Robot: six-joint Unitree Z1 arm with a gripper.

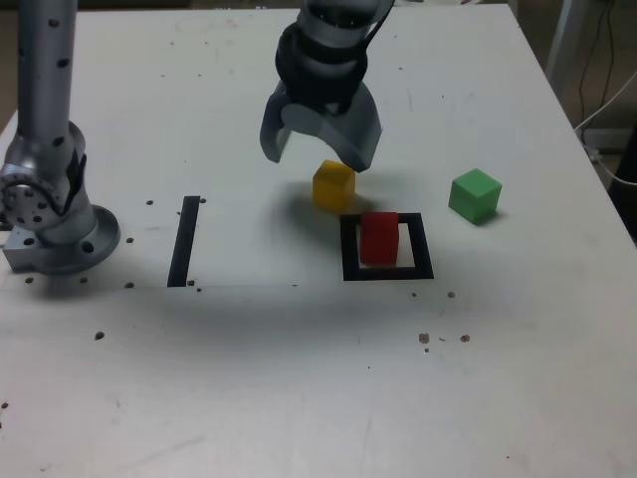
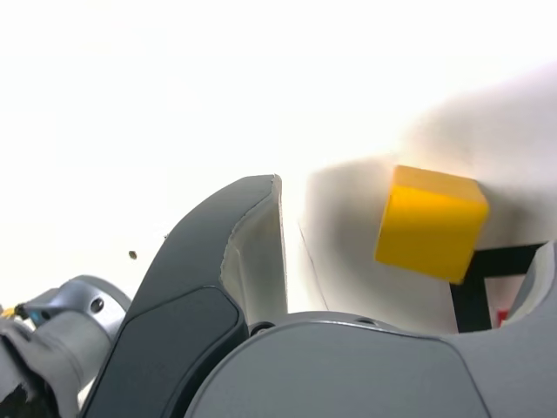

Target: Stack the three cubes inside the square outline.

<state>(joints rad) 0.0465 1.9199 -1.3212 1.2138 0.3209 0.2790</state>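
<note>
A: Nearest the lens?
B: The gripper (image 1: 320, 149), smooth grey curved jaws spread wide, holding nothing.
A: And the cubes?
B: The matte yellow cube (image 1: 333, 185) sits on the table just beneath the jaws, outside the square outline (image 1: 387, 271). The red cube (image 1: 379, 238) stands inside it.
A: Anything else?
B: The green cube (image 1: 475, 194) is apart toward the exterior view's right; a black strip (image 1: 184, 241) lies left.

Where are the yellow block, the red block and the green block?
small yellow cube (image 1: 333, 185), exterior view, front face.
small red cube (image 1: 378, 239), exterior view, front face.
small green cube (image 1: 474, 195), exterior view, middle.
</note>
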